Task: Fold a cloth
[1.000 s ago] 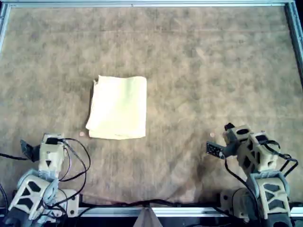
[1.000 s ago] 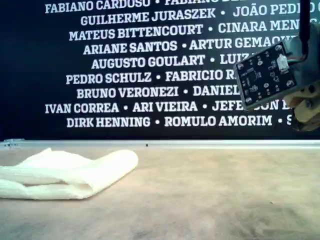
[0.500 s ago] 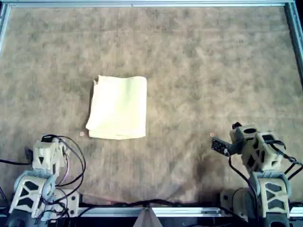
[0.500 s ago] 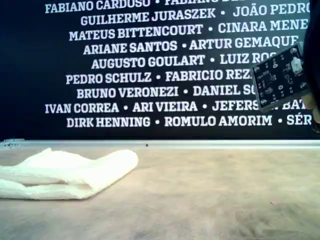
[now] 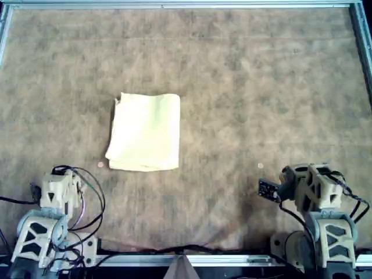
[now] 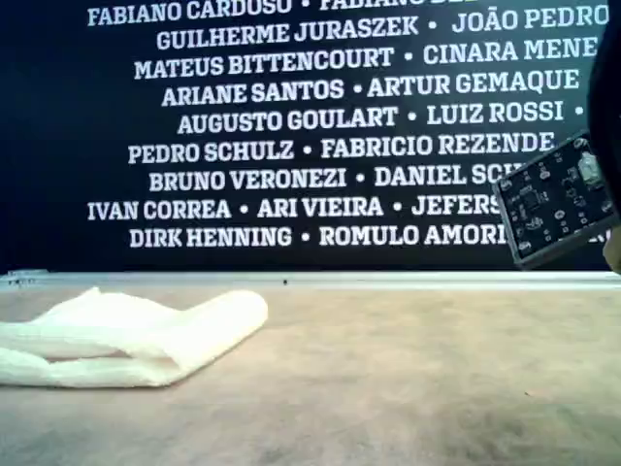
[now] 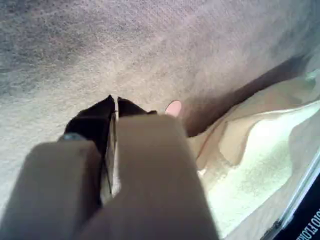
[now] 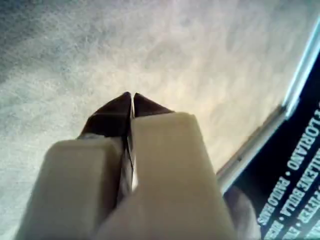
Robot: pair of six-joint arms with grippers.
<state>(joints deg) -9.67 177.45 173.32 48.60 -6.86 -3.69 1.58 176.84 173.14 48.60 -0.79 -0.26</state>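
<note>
The pale yellow cloth [image 5: 145,132] lies folded into a small rectangle on the brown mat, left of centre in the overhead view. It shows as a low folded pile at the exterior view's left [image 6: 126,335] and in the first wrist view [image 7: 260,150]. My first gripper [image 7: 116,102] is shut and empty, near the mat's front edge at the overhead view's left [image 5: 58,181], apart from the cloth. My second gripper [image 8: 131,97] is shut and empty over bare mat, at the overhead view's front right [image 5: 289,174].
The brown mat [image 5: 250,87] covers the table inside a metal rail [image 5: 174,4]. A small pink dot [image 5: 100,165] sits by the cloth's near corner and another [image 5: 260,166] by the second arm. A circuit board [image 6: 558,199] on an arm shows at the exterior view's right.
The second arm has drawn back toward the table's front edge. The circuit board has moved down and to the right in the exterior view. The cloth has not moved.
</note>
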